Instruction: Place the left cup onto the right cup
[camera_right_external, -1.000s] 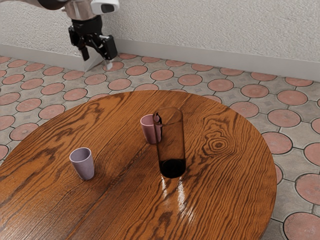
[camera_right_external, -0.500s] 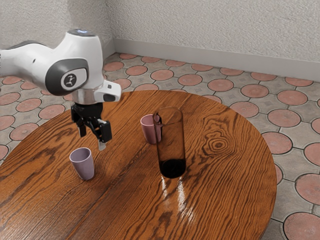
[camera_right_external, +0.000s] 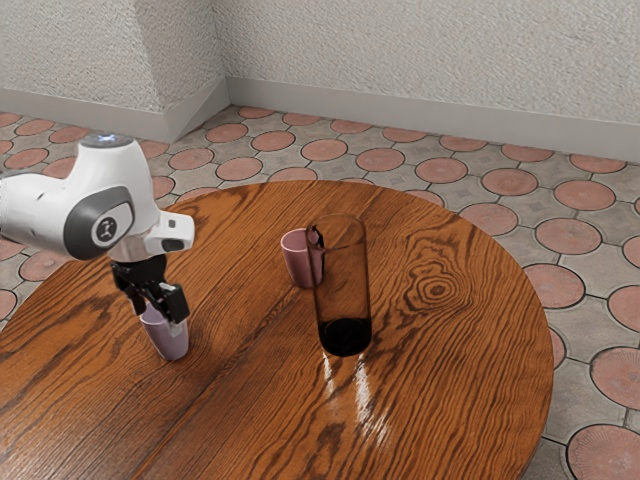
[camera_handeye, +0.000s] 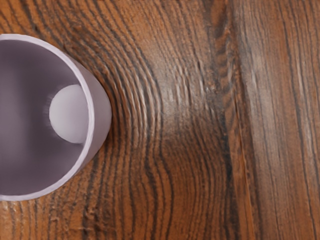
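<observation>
The left cup (camera_right_external: 170, 341) is a small lavender cup standing upright on the round wooden table (camera_right_external: 450, 330), toward the exterior view's left. My gripper (camera_right_external: 157, 308) has come down onto its rim, fingers apart and open, standing at the cup's top. From the hand's camera I look straight down into the lavender cup (camera_handeye: 35, 160), with its pale bottom showing inside. The right cup (camera_right_external: 297, 257) is pink and stands upright near the table's middle, well apart from my hand.
A tall dark transparent glass (camera_right_external: 342, 285) stands right beside the pink cup, partly in front of it. Bare wood grain (camera_handeye: 200, 125) lies beside the lavender cup. The tiled floor (camera_right_external: 500, 180) surrounds the table.
My arm has swung down from high above the table's far left edge to the lavender cup. The fingers now reach the cup's rim. Neither cup nor the glass has moved.
</observation>
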